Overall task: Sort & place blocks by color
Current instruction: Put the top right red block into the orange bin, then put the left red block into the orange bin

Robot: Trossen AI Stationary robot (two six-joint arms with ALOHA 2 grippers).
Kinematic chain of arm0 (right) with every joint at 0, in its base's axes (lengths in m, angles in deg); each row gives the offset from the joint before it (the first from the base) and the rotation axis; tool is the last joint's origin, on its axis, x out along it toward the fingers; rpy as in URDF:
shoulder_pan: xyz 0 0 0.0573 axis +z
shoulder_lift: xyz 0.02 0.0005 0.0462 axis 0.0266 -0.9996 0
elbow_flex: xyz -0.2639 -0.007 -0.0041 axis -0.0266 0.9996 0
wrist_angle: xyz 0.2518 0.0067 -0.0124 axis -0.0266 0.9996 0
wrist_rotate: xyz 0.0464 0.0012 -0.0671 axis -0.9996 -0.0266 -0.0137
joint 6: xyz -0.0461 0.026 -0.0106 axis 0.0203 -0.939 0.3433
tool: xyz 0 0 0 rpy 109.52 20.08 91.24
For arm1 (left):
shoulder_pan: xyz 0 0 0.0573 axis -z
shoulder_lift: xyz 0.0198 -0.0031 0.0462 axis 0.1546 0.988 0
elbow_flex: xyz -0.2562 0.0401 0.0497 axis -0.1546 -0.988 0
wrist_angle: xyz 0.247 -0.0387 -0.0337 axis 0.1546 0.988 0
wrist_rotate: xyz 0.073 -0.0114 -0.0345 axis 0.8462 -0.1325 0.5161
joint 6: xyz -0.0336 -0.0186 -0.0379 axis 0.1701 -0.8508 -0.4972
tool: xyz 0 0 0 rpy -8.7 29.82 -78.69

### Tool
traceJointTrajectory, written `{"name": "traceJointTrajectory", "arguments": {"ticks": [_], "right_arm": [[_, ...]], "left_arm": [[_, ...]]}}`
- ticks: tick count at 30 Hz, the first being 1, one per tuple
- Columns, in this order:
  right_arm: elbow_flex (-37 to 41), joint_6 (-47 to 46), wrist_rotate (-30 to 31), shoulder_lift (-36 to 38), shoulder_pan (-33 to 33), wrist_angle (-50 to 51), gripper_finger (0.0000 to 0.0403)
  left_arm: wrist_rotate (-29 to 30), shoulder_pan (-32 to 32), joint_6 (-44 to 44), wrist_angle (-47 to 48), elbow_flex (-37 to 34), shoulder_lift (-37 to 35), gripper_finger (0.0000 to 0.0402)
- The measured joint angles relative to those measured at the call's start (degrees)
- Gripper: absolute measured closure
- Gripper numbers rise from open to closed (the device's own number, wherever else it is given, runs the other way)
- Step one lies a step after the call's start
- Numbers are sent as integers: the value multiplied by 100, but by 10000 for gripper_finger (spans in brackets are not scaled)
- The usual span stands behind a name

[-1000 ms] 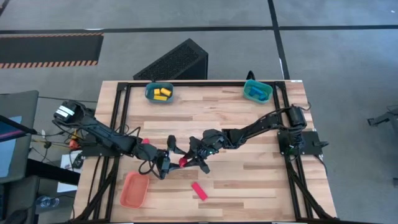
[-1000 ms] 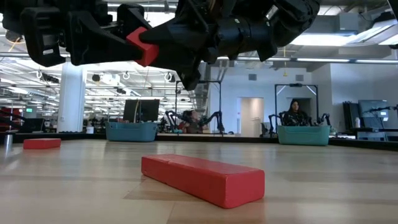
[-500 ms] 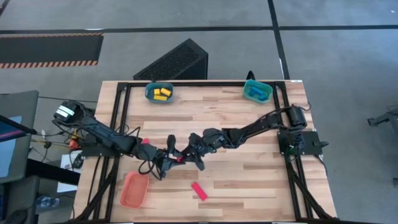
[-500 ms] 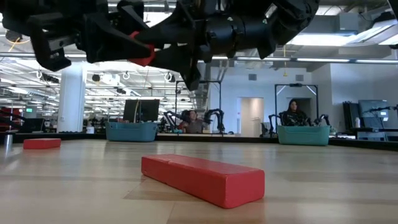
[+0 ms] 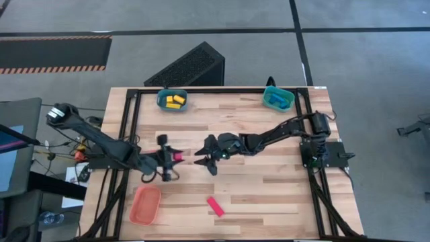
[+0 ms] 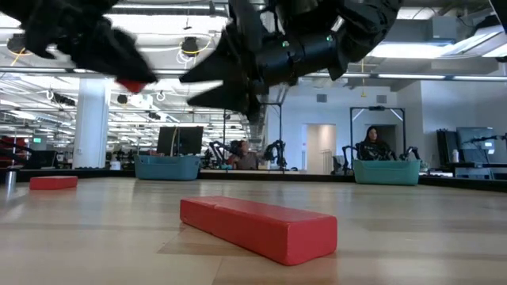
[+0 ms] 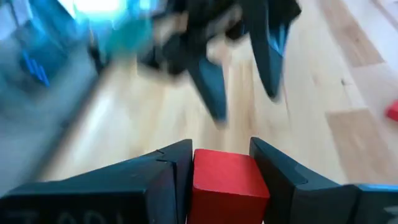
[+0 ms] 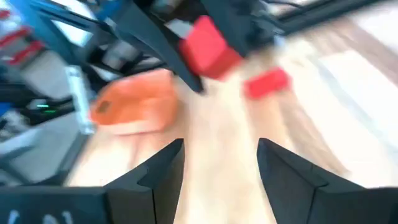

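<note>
My left gripper [image 5: 175, 158] is shut on a small red block [image 5: 179, 156] above the table's middle left. Just to the block's right, my right gripper [image 5: 203, 160] stands open with nothing between its fingers, pointing at the block. The right wrist view shows the block [image 8: 208, 46] a little beyond my open right gripper [image 8: 221, 144]. A red bar block [image 5: 215, 206] lies flat on the table near the front edge. Yellow blocks lie in the far-left teal tray [image 5: 173, 100] and blue blocks in the far-right teal tray [image 5: 277, 98]. My left gripper pinches two opposite sides of the red block [image 7: 200, 180] between its two fingers [image 7: 168, 168]. The fingers come in about level from the table's left. The block sits square between them, lifted clear of the table [image 6: 133, 85].
An orange tray [image 5: 144, 205] sits at the table's near left, left of the red bar. Bare wood lies between the two arms and the far trays. A black frame [image 5: 131, 128] runs along the table's sides.
The red block has passed from my right gripper to my left. My left gripper shut on it while the right still held it; then the right opened and let go. My left gripper has drawn toward the table's left with the block, held clear of the table.
</note>
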Motion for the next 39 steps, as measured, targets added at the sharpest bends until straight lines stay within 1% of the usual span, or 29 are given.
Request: {"name": "traceJointTrajectory", "arguments": {"ticks": [1,3,5,7,10,11,12,14,17,18,20,22,25,26,28,30,34,37,39], "right_arm": [[0,0,76,0,-27,114,185],[4,0,173,0,-67,312,189],[4,36,223,-1,-80,417,191],[4,134,217,-1,-125,381,193],[4,265,208,0,-199,322,196],[4,282,209,-2,-253,286,196],[4,284,214,-2,-306,245,196],[4,282,216,-1,-406,205,196],[4,281,205,-2,-543,225,196],[4,281,200,-2,-570,224,196],[4,280,197,-2,-622,225,198],[4,280,195,-2,-666,212,200],[4,276,195,-2,-698,186,200],[2,277,195,-2,-699,185,199],[-42,269,185,-2,-675,208,198],[-81,273,158,-2,-631,210,198],[-162,425,147,-4,-557,249,201],[-259,463,137,-4,-559,223,202],[-290,470,138,-4,-563,221,202]], "left_arm": [[-57,51,-678,461,-2,-157,292],[-478,142,-2075,1220,-4,-467,290],[-1231,220,-3258,1894,62,-732,286],[-2028,340,-4207,2485,149,-913,286],[-3097,785,-5323,2666,144,-1001,291],[-3383,996,-5648,2651,127,-1000,291],[-3549,1225,-5957,2605,125,-952,291],[-3613,1674,-6471,2451,125,-813,289],[-3579,2218,-6960,2169,125,-520,283],[-3475,2355,-7067,2144,125,-411,281],[-3071,2563,-7162,2169,125,-161,278],[-2885,2707,-7376,2158,125,126,274],[-2902,2832,-7569,2053,122,514,263],[-2814,2855,-7568,2042,122,611,257],[-2419,2935,-7601,1908,122,777,245],[-2183,3027,-7623,1612,122,855,235],[-2284,3182,-7585,1102,127,887,221],[-2453,3277,-7582,1122,203,853,220],[-2440,3280,-7580,1278,287,805,223]]}}
